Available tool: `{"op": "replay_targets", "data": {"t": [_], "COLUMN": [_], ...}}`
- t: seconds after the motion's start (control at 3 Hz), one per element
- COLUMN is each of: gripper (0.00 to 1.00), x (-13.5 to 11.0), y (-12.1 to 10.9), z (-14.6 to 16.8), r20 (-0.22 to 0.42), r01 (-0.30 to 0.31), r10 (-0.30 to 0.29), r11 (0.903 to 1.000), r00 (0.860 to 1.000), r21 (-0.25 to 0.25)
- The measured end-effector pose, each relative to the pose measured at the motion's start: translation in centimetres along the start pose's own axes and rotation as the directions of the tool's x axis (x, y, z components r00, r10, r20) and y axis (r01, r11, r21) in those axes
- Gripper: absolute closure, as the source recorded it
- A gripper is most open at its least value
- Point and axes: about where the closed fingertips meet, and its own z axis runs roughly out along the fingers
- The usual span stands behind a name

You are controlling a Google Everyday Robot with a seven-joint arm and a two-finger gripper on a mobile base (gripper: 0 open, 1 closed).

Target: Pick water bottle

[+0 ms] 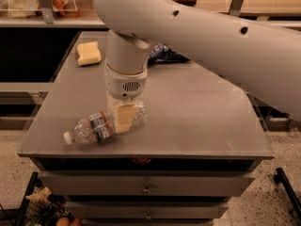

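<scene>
The water bottle [94,127] lies on its side near the front left of the grey table [197,121], white cap pointing left, with a blue, white and red-orange label band. My gripper [123,117] hangs straight down from the big white arm [188,27] and is low at the bottle's thick end, just right of the label. Its cream tip covers part of the bottle, and the bottle's base shows to the right of it. The bottle rests on the table.
A yellow sponge [89,53] lies at the table's back left. A dark blue packet [162,53] lies at the back behind the arm. Shelves stand behind the table, drawers [148,187] below its front edge, and a basket [37,206] on the floor at left.
</scene>
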Motion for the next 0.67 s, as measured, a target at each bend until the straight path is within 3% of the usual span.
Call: {"op": "replay_targets", "data": {"t": [0.33, 0.67], "gripper": [1.0, 1.0], "x": [0.7, 1.8], "y": [-0.6, -1.7], "z": [-1.2, -3.2], "r20": [-0.013, -0.036], "r01": [-0.007, -0.014], "r10": [0.007, 0.017], "r11": [0.9996, 0.9974], "r00": [1.0, 0.999], "r21": [0.026, 0.071]}}
